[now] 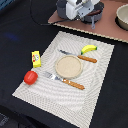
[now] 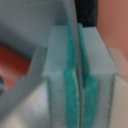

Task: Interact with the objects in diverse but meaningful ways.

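A: Gripper [image 1: 82, 15] sits at the far edge of the scene, over the brown board [image 1: 107, 27], and the wrist view shows its green pads [image 2: 70, 75] pressed nearly flat together. Is anything between them?

B: A thin grey blade-like edge [image 2: 74, 30] runs up from the pads; it may be the handle of the small grey pan [image 1: 92, 15] that lies right under the arm, but the wrist view is too blurred to be sure. So the jaws read as closed, on what cannot be told.

A: And the other toys?

B: All but the sausage lie toward the camera from the gripper, on the striped mat [image 1: 95, 95]. Nearest is the yellow banana [image 1: 89, 48], just past the board's edge, its long axis running roughly across the exterior view. The yellow block [image 1: 36, 58] and red tomato [image 1: 30, 77] are well apart from the gripper, at the mat's edge on the exterior view's left.

A: Room to move?

B: The plate [image 1: 68, 66], with the fork [image 1: 63, 80] and knife [image 1: 78, 56] beside it, crowds the mat's middle; the banana has open mat on its far side. The sausage is in the small grey pan.
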